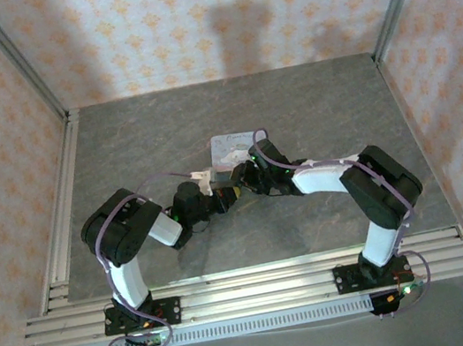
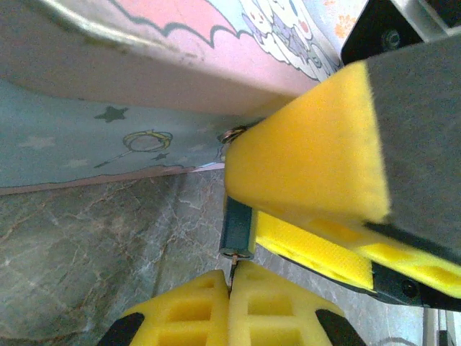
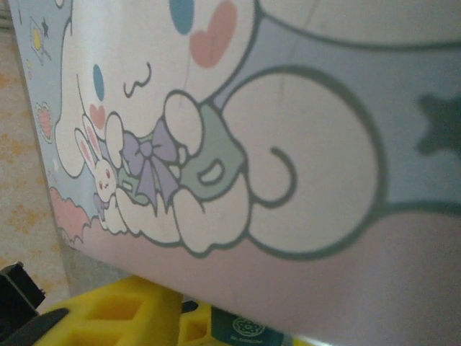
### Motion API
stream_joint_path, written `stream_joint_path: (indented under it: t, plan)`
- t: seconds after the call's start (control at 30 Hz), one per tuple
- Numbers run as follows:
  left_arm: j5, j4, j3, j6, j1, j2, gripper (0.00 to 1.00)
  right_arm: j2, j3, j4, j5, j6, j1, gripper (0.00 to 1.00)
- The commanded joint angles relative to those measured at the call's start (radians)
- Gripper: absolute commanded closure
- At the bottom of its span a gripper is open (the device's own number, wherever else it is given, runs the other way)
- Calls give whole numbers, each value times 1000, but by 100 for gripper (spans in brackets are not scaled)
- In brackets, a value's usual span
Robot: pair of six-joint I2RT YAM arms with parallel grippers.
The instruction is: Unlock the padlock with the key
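**at the table's middle: key and padlock held between two grippers**

from above, the left gripper (image 1: 218,182) and the right gripper (image 1: 243,175) meet tip to tip at the near edge of a pale blue cartoon-printed tin (image 1: 229,146). the tin lies flat on the grey marbled table (image 1: 318,104). walls (image 1: 186,19) papered cream with an orange floral repeat close in three sides. aluminium rails (image 1: 252,288) run along the near edge and up the corners. at this range i cannot tell how either pair of jaws stands.

in the left wrist view, the left gripper's two yellow fingers (image 2: 187,310) press together at the bottom, pinching a thin metal key (image 2: 233,270). the key's tip meets the underside of the padlock (image 2: 236,227). the padlock, a tiny bluish-black block, is squeezed between the right gripper's yellow pads (image 2: 310,158). it sits just above the table and beside the tin's side wall, which is printed with stars and a yellow ringed shape. a small metal loop (image 2: 233,134) shows at the tip of the upper pad, against the tin.

in the right wrist view, the tin's lid shows a white long-eared cartoon character hugging a small rabbit, with a lilac bow. below the lid, beside the yellow fingers, a dark face of the padlock carries a pale round emblem. under the emblem is a line of small print, too blurred to read.
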Motion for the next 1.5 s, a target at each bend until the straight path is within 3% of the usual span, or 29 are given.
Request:
stream_joint_path:
  t: [0.0,0.43,0.63,0.97,1.17,1.37,1.47]
  plan:
    - [13,0,6,11,-3,-46,100,21,6,-46,10,32,9,68]
    - [5,-192,33,111,-15,-137,100,7,17,-99,11,13,9,100]
    - [-38,-352,54,227,-28,-213,100,-2,30,-141,3,5,9,100]
    - [-206,-563,96,441,-107,-306,100,1,76,-198,-52,35,9,100]
    - [-379,-644,124,614,-209,-340,100,10,89,-207,-91,57,9,100]
    - [-581,-725,142,789,-313,-371,100,26,144,-328,-100,-5,9,100]
    - [-621,-776,151,846,-330,-385,100,38,171,-389,-103,-44,9,100]
